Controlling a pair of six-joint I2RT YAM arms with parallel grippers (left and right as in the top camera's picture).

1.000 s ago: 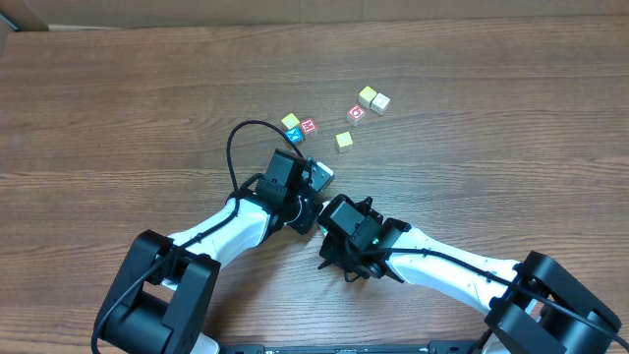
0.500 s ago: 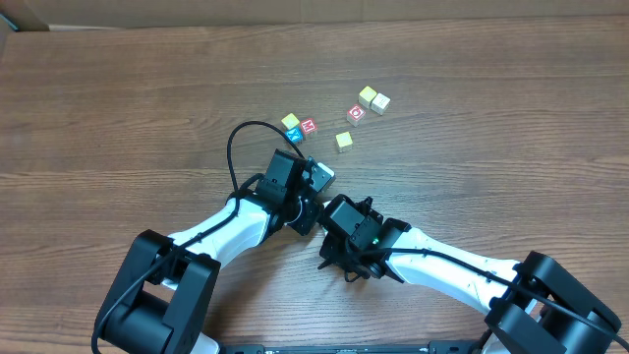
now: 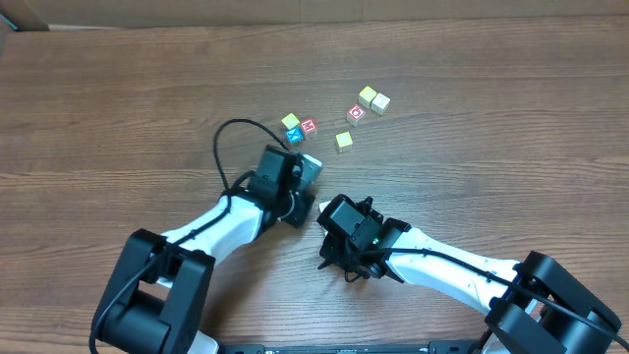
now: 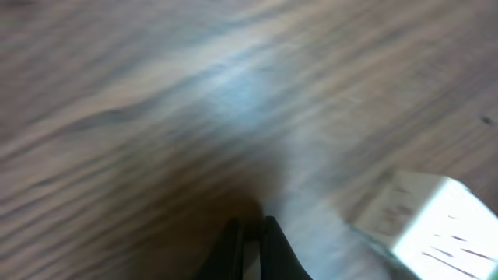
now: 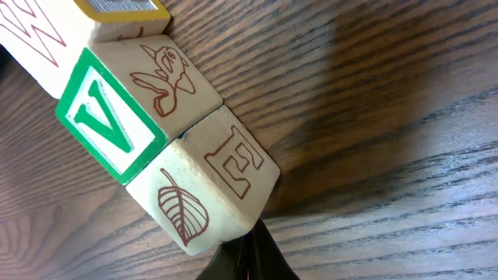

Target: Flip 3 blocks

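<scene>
Three blocks lie in a row in the right wrist view: a cream one with a red-brown leaf and letter E (image 5: 210,187), one with a green V and a bird (image 5: 128,101), and one with red zigzag lines (image 5: 39,35). My right gripper (image 5: 247,260) is shut, its tips touching the leaf block's lower corner. The left wrist view is blurred; a pale block (image 4: 428,222) sits to the right of my shut left gripper (image 4: 250,249), apart from it. From overhead, both grippers (image 3: 300,169) (image 3: 326,208) meet mid-table and hide these blocks.
Beyond the arms lie loose cubes: a yellow-topped one (image 3: 291,122), a blue one (image 3: 294,136), a red one (image 3: 309,126), another yellow one (image 3: 343,141), a red one (image 3: 356,113) and a pale pair (image 3: 373,99). Bare wooden table (image 3: 491,147) surrounds them.
My left gripper has shifted slightly to the left, away from the right gripper. The right arm has not moved.
</scene>
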